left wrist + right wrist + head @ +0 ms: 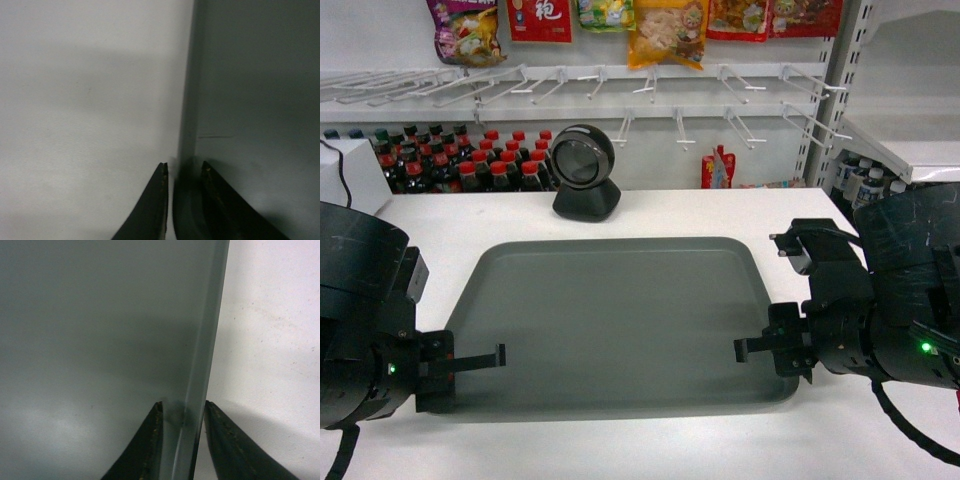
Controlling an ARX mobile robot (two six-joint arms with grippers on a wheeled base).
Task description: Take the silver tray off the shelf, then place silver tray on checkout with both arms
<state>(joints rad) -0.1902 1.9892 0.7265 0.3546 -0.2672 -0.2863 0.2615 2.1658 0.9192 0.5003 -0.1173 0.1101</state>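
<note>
On the white checkout (650, 215), just before the black scanner (586, 172), the silver tray (620, 320) lies flat. Left gripper (490, 357) and right gripper (748, 348) straddle opposite rims narrowly, keeping it level; actual pinching is unclear.

Tray (620, 320) is lying flat on the checkout (720, 215), centre of frame. Left gripper (480, 360) is sitting at the tray's lower-left rim, right gripper (755, 348) at its lower-right rim; jaw state is not readable here. Scanner (585, 172) is standing just behind the tray. Bottles (470, 165) are lining up at upper left, snack bags (665, 28) hanging along the top.
</note>
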